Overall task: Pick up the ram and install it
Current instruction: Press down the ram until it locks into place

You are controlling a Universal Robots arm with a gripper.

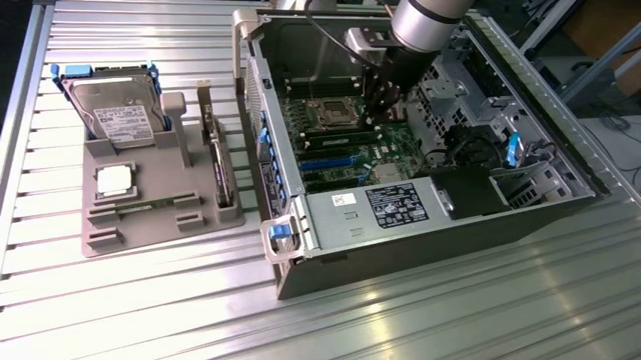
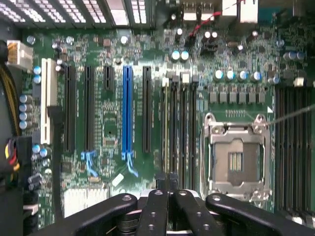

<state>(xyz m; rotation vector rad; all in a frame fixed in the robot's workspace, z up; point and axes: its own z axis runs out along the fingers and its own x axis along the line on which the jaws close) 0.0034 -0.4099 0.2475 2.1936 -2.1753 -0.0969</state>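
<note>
- Presently the gripper point(image 1: 383, 112) stands inside the open computer case point(image 1: 421, 225), beside the empty processor socket point(image 2: 236, 160).
- Its fingers point(image 2: 170, 196) are pressed together over the ram point(image 2: 173, 132), seated upright in the memory slots point(image 2: 178, 128) just beside that socket.

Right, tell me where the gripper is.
In the exterior view, the gripper hangs inside the open computer case over the motherboard, just to that view's right of the processor socket.

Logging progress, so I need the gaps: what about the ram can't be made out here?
- Exterior view: the gripper covers part of the memory slots; whether the ram is seated is unclear.
- Wrist view: the gripper hides the slots' ends.
- Exterior view: tray parts too small.
</note>
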